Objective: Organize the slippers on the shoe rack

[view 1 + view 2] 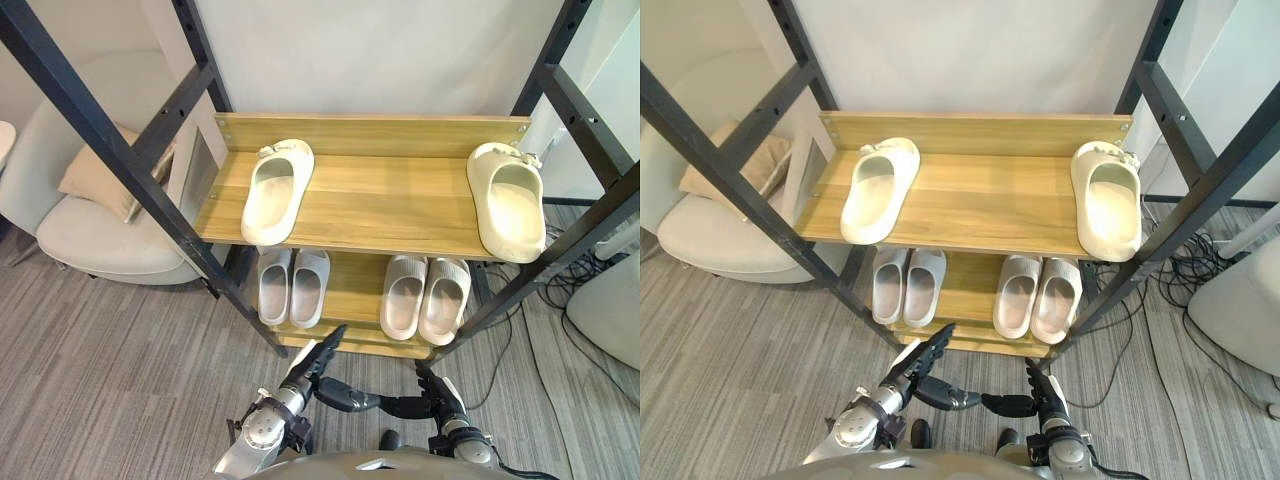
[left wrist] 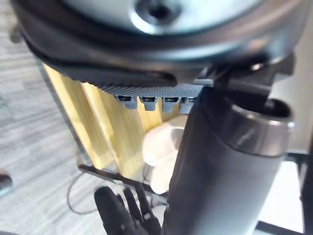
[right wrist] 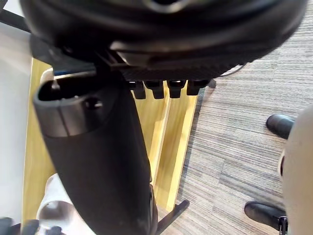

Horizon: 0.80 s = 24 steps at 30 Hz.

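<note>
The left hand [image 1: 318, 362] has straight fingers and holds nothing. The right hand [image 1: 432, 388] just beside it is open and empty too. Past them stands the shoe rack [image 1: 400, 205]. On its low shelf, one grey pair [image 1: 308, 288] sits past the left hand and another grey pair [image 1: 405, 295] sits past the right hand. Farther up, on the top shelf, the left cream slipper [image 1: 277, 192] and the right cream slipper [image 1: 507, 200] lie well apart.

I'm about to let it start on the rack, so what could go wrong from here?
1. The left cream slipper and right cream slipper overhang the top shelf's front edge; a clumsy touch might knock one off.
2. Black frame bars slant across the front on both sides; a rising left robot hand or right robot hand could strike them.
</note>
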Available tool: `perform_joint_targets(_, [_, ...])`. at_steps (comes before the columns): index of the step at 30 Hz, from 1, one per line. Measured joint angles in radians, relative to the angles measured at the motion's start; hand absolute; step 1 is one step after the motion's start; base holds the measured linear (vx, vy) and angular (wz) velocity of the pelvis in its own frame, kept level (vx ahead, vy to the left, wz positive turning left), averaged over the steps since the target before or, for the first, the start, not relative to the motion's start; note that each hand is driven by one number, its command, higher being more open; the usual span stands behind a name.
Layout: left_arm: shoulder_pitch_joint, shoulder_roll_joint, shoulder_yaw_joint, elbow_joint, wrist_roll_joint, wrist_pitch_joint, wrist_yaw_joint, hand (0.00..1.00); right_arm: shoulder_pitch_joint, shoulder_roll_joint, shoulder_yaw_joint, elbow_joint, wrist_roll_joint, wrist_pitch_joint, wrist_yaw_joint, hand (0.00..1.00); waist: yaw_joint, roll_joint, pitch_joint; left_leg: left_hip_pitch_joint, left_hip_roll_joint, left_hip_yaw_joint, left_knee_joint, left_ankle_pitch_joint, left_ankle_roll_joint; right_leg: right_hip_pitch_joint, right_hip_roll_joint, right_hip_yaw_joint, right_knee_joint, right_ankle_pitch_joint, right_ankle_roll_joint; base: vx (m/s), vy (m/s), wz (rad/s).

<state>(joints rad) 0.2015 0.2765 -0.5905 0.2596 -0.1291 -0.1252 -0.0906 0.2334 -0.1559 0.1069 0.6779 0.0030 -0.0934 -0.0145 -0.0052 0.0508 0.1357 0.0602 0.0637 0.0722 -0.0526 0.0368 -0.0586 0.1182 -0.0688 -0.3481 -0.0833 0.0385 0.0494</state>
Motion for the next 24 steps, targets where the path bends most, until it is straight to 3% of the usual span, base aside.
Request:
perform_joint_targets(3, [0.006, 0.014, -0.092, -0.111, -0.107, -0.005, -0.068, 1.0, 0.001, -0.013, 0.0, 0.005, 0.004, -0.005, 0.021, 1.0, -0.002, 0.017, -0.016, 0.004, 0.0, 0.0, -0.006, 0.0, 0.0, 0.002, 0.0, 0.0, 0.0, -0.003, 0.001, 0.0, 0.0, 0.0])
perform_joint_targets(8, [-0.007, 0.011, -0.197, -0.258, -0.219, -0.005, -0.131, 1.0, 0.014, -0.014, 0.001, 0.005, 0.022, -0.005, 0.04, 1.0, -0.003, 0.018, -0.043, 0.013, 0.004, 0.0, -0.017, 0.0, 0.0, 0.005, 0.004, 0.0, 0.002, -0.011, -0.002, 0.01, -0.001, 0.0])
perform_joint_targets(13, [-0.068, 0.012, -0.197, -0.36, -0.334, -0.003, -0.13, 1.0, 0.018, -0.014, 0.003, 0.005, 0.021, -0.003, 0.041, 1.0, -0.003, 0.016, -0.054, 0.028, 0.004, 0.004, -0.024, 0.0, 0.0, 0.013, 0.004, 0.002, 0.003, -0.012, -0.001, 0.0, 0.002, -0.01])
perform_joint_targets(24, [-0.076, -0.034, -0.141, -0.622, -0.381, -0.005, -0.065, 1.0, 0.001, -0.007, 0.034, 0.046, 0.03, -0.001, 0.045, 1.0, 0.004, 0.0, -0.08, 0.042, 0.006, 0.009, -0.025, -0.002, -0.001, 0.023, -0.002, 0.009, 0.019, -0.023, -0.001, 0.0, 0.008, -0.01])
